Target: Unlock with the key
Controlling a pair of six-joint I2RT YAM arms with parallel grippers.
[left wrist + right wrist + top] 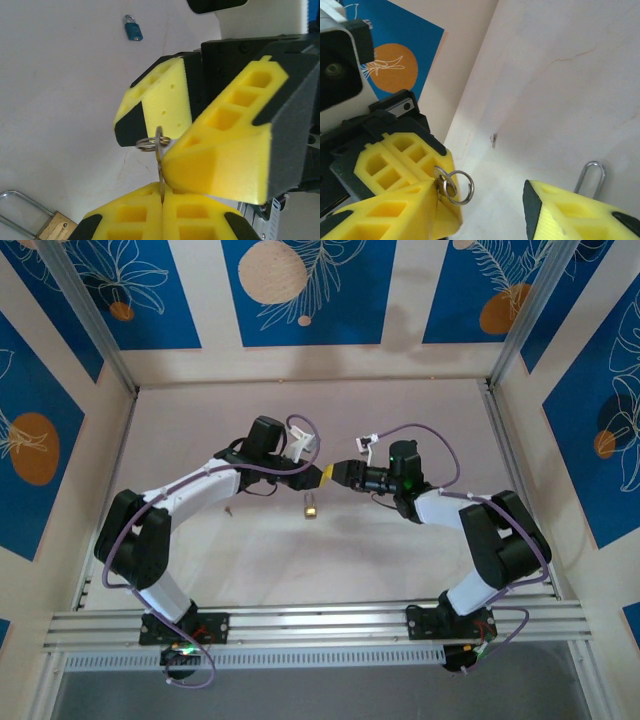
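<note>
From the left wrist, the closest thing is the left gripper, its yellow fingers pressed together on the key. A sliver of silver metal stands up out of the seam, with a ring at its top. I can't make out the key's blue head, or which end is pinched. The right gripper has its jaws apart, one on each side of that ring, and the nearer finger looks to be touching it. The brass padlock lies on the table, cut off at the corner, with a blue padlock well apart.

From the right wrist, the ring sits against one of the wide-set fingers, and only the brass padlock's shackle shows past the other.

From above, both grippers meet over the table with the brass padlock near them. The key is too small to pick out.

It looks like a hand-over. The right jaws must close squarely on the key before the left lets go, then find the keyhole, which is hidden here.
</note>
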